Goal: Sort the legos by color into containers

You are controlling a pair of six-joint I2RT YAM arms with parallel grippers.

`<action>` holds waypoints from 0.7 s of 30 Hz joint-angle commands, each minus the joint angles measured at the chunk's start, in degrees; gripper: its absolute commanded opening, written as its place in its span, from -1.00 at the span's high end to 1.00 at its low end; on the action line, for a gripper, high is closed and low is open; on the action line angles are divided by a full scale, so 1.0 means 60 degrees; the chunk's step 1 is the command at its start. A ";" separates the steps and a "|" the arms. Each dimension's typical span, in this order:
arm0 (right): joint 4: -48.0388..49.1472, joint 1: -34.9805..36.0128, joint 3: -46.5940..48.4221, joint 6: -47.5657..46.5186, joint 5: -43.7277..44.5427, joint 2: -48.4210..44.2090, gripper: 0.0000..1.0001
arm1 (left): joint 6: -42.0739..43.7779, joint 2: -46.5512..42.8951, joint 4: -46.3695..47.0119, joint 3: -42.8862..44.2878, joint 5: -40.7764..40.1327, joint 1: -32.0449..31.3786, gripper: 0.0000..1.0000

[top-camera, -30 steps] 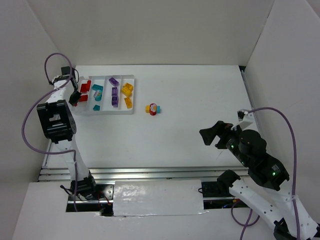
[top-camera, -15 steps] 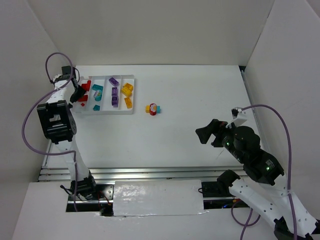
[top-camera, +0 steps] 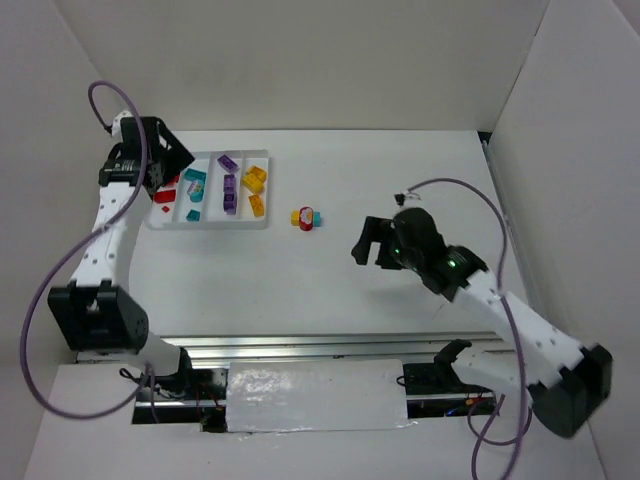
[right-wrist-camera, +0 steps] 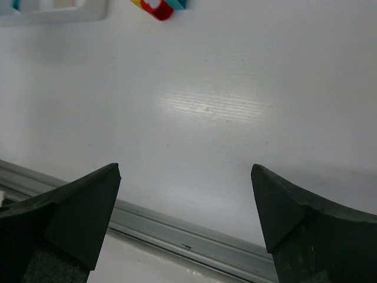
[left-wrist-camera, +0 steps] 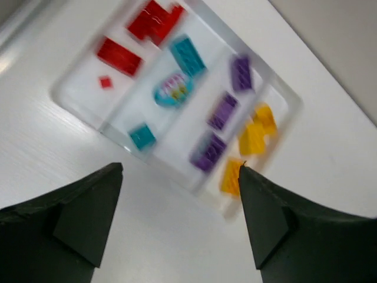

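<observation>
The white tray (top-camera: 210,225) holds the containers: four compartments with red legos (left-wrist-camera: 154,20), teal legos (left-wrist-camera: 187,54), purple legos (left-wrist-camera: 222,110) and yellow legos (left-wrist-camera: 256,130). A loose cluster of yellow, red and teal legos (top-camera: 306,217) lies on the table right of the tray and shows at the top edge of the right wrist view (right-wrist-camera: 160,6). My left gripper (top-camera: 172,160) hangs above the tray's left end, open (left-wrist-camera: 181,167), with nothing in it. My right gripper (top-camera: 368,250) is open (right-wrist-camera: 185,166) and empty, to the right of the loose cluster.
White walls close the table in at the left, back and right. A grey metal rail (right-wrist-camera: 177,230) runs along the table's near edge. One corner of the tray (right-wrist-camera: 59,12) shows in the right wrist view.
My left gripper has opened and risen from the red compartment. My right arm has swung left, toward the loose cluster.
</observation>
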 commanded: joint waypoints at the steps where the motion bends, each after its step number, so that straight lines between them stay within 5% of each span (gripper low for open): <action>1: 0.1218 0.0069 0.0779 -0.0231 -0.0168 0.2435 -0.99 | 0.0769 -0.2314 0.0299 -0.1474 0.1544 -0.0866 -0.91; 8: -0.0170 0.0098 0.4995 -0.0364 0.0520 0.7656 -0.99 | 0.3240 -0.6037 -0.0342 -0.4053 0.3274 -0.1381 -0.99; 13: -0.0685 0.0157 0.7692 -0.0203 0.0390 1.0321 -0.99 | 0.3188 -0.7751 0.0431 -0.6046 0.3128 -0.1718 -0.99; 21: -0.1463 0.0171 1.0873 -0.0130 0.1091 1.2729 -0.99 | 0.3319 -0.7272 0.0505 -0.6209 0.3654 -0.1630 -0.99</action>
